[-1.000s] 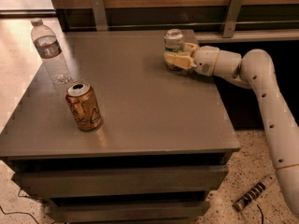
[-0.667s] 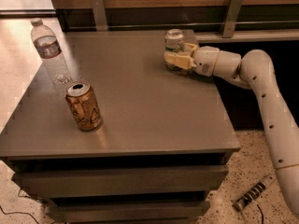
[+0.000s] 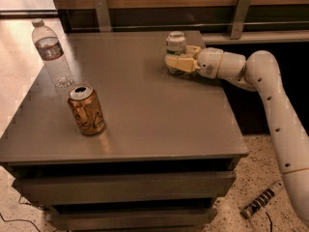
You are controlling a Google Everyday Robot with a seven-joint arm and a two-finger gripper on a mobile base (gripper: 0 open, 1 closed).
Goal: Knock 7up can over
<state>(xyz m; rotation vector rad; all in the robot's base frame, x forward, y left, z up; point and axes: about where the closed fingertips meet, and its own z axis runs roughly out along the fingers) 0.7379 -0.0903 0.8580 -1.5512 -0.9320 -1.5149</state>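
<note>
The 7up can (image 3: 176, 41) stands upright at the far right of the grey table (image 3: 145, 105); it is pale silver with green markings. My gripper (image 3: 177, 58) reaches in from the right and sits around the can's lower half. One cream finger (image 3: 181, 64) lies across its front and the other is behind it. The fingers are open around the can, and its base is hidden by the front finger.
An orange-brown can (image 3: 86, 109) stands upright at the front left. A clear water bottle (image 3: 52, 53) stands at the far left edge. A wooden wall with metal brackets (image 3: 240, 13) runs behind the table. A dark cylindrical thing (image 3: 260, 204) lies on the floor at right.
</note>
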